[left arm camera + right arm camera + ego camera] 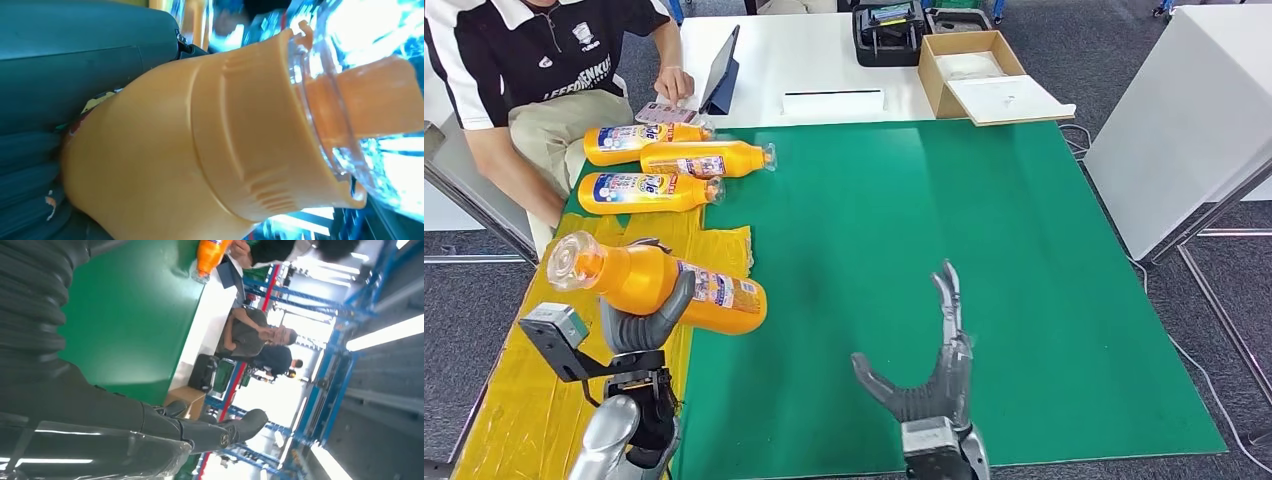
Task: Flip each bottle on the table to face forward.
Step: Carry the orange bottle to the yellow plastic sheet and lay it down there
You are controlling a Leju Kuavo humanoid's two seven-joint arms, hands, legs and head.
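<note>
Left hand (646, 322) grips an orange plastic bottle with a clear cap (656, 281) around its body, fingers wrapped under it. The bottle is lifted off the surface and lies sideways, cap toward the left edge, over the seam between the yellow sheet (534, 410) and the green mat (924, 270). In the left wrist view the bottle's orange shoulder (200, 150) sits against the dark fingers (30, 190).

Right hand (931, 372) is released, fingers spread and straight, thumb out, holding nothing, above the green mat near the near edge.

Three more orange bottles (651, 165) lie sideways in a cluster near the far left corner, caps pointing right. A seated person (534, 70) is at that corner.
</note>
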